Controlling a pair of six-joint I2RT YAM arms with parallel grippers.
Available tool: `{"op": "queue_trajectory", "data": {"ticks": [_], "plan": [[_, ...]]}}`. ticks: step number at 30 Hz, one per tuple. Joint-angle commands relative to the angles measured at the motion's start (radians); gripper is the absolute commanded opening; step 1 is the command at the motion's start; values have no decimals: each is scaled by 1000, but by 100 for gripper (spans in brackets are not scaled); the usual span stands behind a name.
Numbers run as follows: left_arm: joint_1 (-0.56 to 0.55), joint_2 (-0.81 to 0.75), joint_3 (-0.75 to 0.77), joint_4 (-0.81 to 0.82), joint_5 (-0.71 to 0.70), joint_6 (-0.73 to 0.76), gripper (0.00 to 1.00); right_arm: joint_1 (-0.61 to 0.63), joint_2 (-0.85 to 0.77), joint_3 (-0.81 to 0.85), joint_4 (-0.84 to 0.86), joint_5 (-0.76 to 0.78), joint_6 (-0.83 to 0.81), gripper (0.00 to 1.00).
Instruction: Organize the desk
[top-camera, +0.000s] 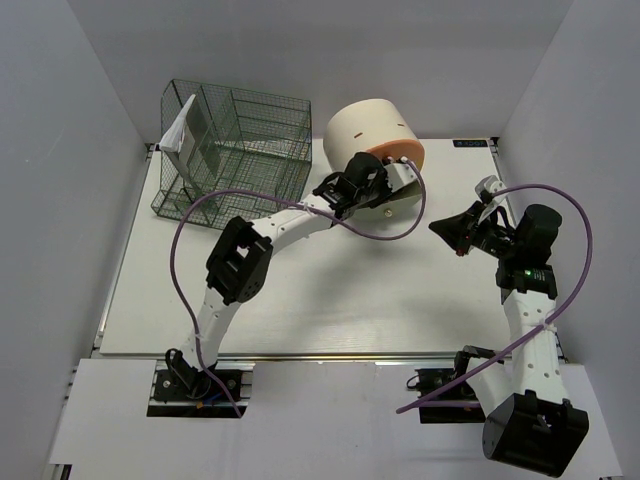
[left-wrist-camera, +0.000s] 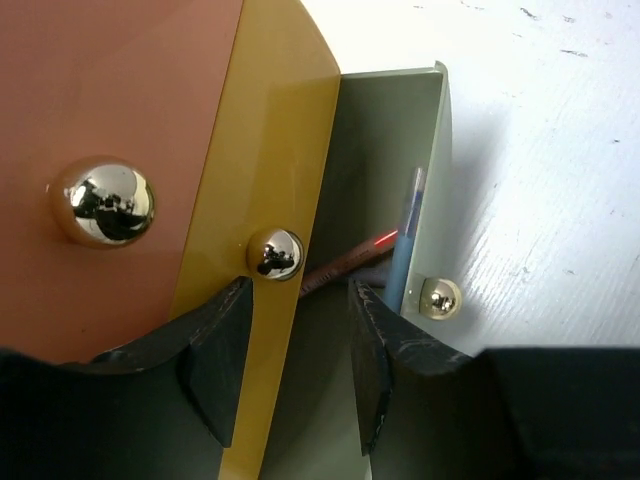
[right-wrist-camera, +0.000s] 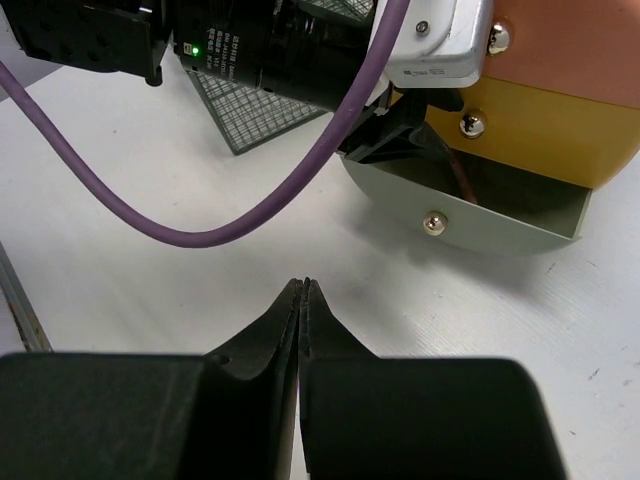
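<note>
1. White desk (top-camera: 330, 290) forms the floor of a grey-walled enclosure. Both arm bases are bolted at its near edge, and a silver rail runs along its left side.
2. On the right side of the desk, the right gripper (right-wrist-camera: 303, 300) hovers above bare tabletop. Its fingers are pressed together with nothing between them, and they point toward the drawer unit.
3. A purple cable (right-wrist-camera: 200, 235) hangs in a loop between the right gripper and the left arm.
4. The left arm reaches to the far centre of the desk. The left gripper (left-wrist-camera: 295, 340) has its fingers apart and clamps nothing. The edge of the yellow drawer front (left-wrist-camera: 265, 150), with a small brass knob (left-wrist-camera: 275, 253), lies just beyond the gap between the fingers.
5. The cream drawer unit (top-camera: 375, 125) stands upright on the desk.
   - Its orange front (left-wrist-camera: 120, 90) carries a larger knob (left-wrist-camera: 103, 201).
   - The grey-green drawer (right-wrist-camera: 470, 215) stands open.
   - Inside the drawer lie a blue pen (left-wrist-camera: 405, 240) and a red-brown pencil (left-wrist-camera: 350, 262).
6. At the far left corner stands a dark green wire rack (top-camera: 245, 140). A folded white paper (top-camera: 178, 130) is in its left compartment.
</note>
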Motion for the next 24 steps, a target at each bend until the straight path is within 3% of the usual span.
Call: {"op": "queue_trajectory", "data": {"ticks": [1,4,7,8,12,17,20,21,23,24], "plan": [[4,-104,-30,45,-13,-20,53,-4,-1,-9,37,-33,-18,0],[4,-174,-82,73,-13,-53,49,-4,7,-15,37,-33,-27,0],[4,-291,-153,146,-50,-143,17,-1,28,-19,29,-36,-39,0],[4,-332,-206,148,-49,-182,0,4,43,-16,15,-13,-53,0],[4,-568,-416,94,-31,-430,0,32,119,30,-63,99,-93,0],[4,-948,-815,-4,141,-491,0,121,246,106,-179,170,-221,0],[4,-1126,-926,-110,238,-452,16,182,287,126,-242,196,-505,0],[4,-1169,-982,-136,255,-422,23,199,303,146,-273,208,-715,0],[4,-1272,-1025,-202,298,-409,26,213,368,187,-375,269,-908,1],[4,-1308,-1061,-216,298,-406,28,243,396,217,-418,282,-1109,1]]}}
